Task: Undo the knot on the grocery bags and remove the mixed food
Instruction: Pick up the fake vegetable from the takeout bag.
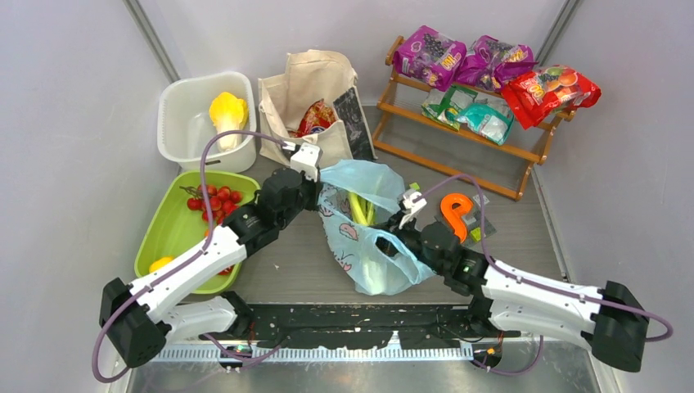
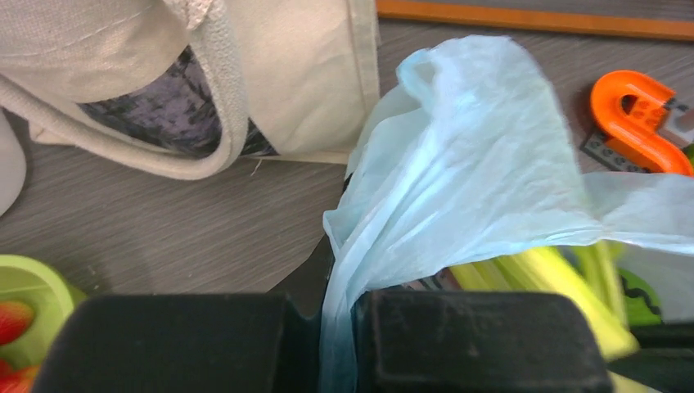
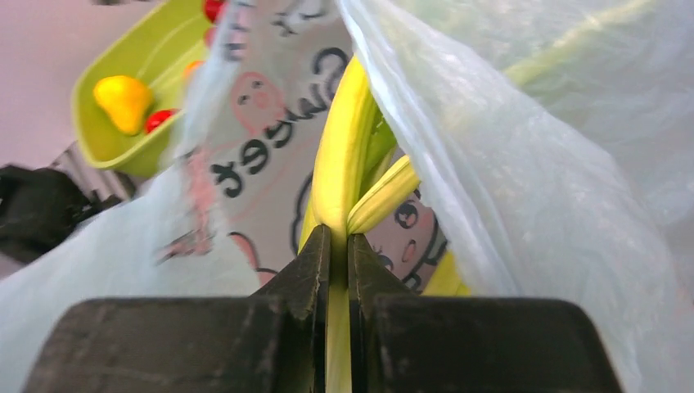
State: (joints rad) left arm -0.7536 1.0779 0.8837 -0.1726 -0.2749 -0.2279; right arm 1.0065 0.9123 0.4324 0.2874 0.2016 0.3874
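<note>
The light-blue plastic bag (image 1: 360, 237) lies mid-table with its mouth open; no knot shows. Long green-white stalks (image 1: 358, 209) lie inside it. My left gripper (image 1: 315, 184) is shut on a bunched strip of the bag's upper edge (image 2: 340, 270) and holds it up. My right gripper (image 1: 398, 233) reaches into the bag's mouth and is shut on one yellow-green stalk (image 3: 348, 164). The cream canvas tote (image 1: 315, 90) stands behind with a red-orange snack packet (image 1: 315, 117) in it. A yellow vegetable (image 1: 227, 110) lies in the white tub (image 1: 184, 131).
A lime-green tray (image 1: 172, 233) at the left holds small red fruits (image 1: 214, 198) and a yellow fruit (image 1: 161, 264). A wooden rack (image 1: 466, 151) at the back right carries purple, teal and red packets. An orange hook-shaped piece (image 1: 455, 214) lies right of the bag.
</note>
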